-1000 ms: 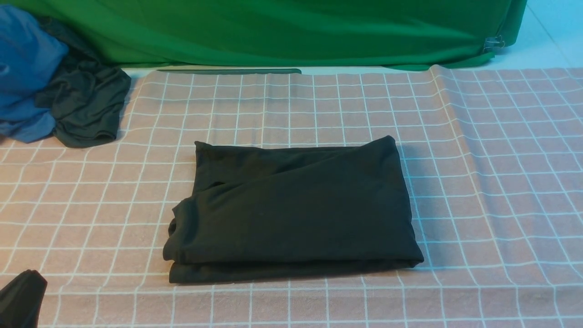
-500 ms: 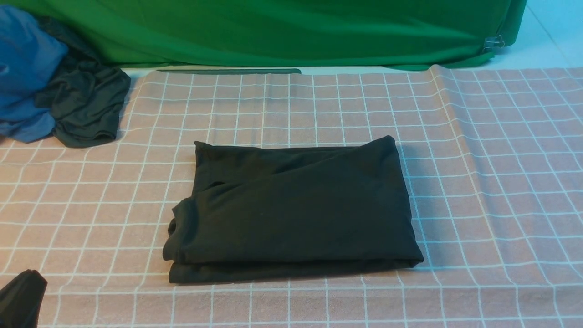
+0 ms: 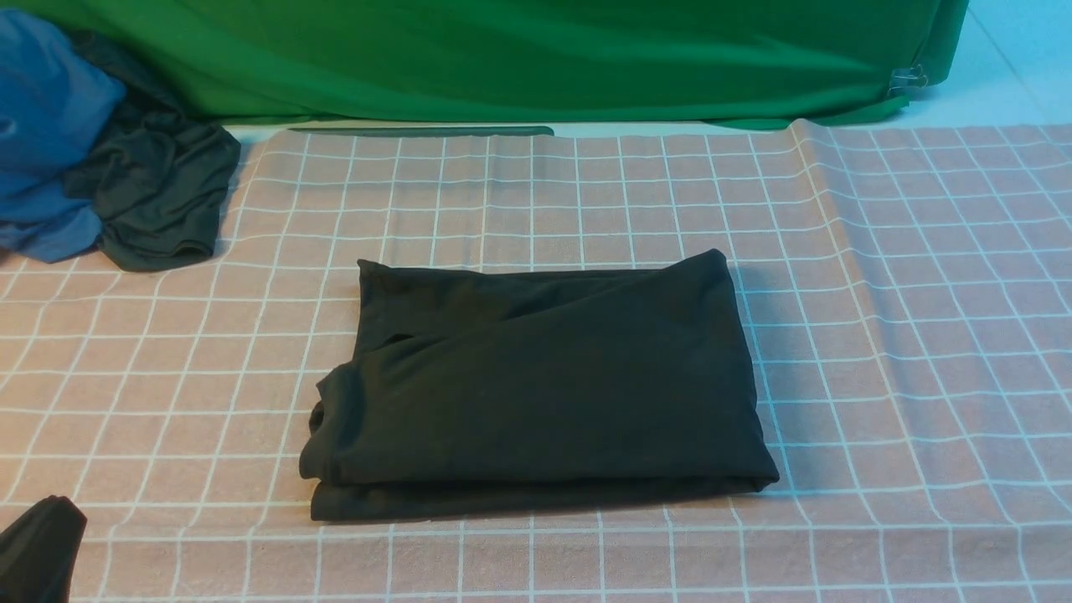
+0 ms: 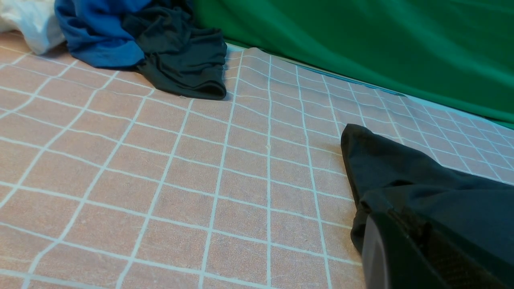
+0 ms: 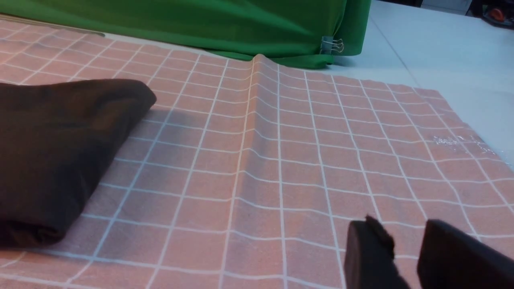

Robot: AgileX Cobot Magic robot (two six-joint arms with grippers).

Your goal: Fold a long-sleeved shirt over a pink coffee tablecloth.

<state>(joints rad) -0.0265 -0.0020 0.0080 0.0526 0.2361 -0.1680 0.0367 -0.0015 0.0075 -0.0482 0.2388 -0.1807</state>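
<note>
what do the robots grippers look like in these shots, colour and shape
Little of them shows. The left gripper appears in its wrist view as a black, matte part with a rounded, slightly glossy edge; the front view catches only a dark blunt tip at the lower left corner. The right gripper shows two dark, flat-sided fingers with squared tops. No cables, markings or arm links are visible.
</note>
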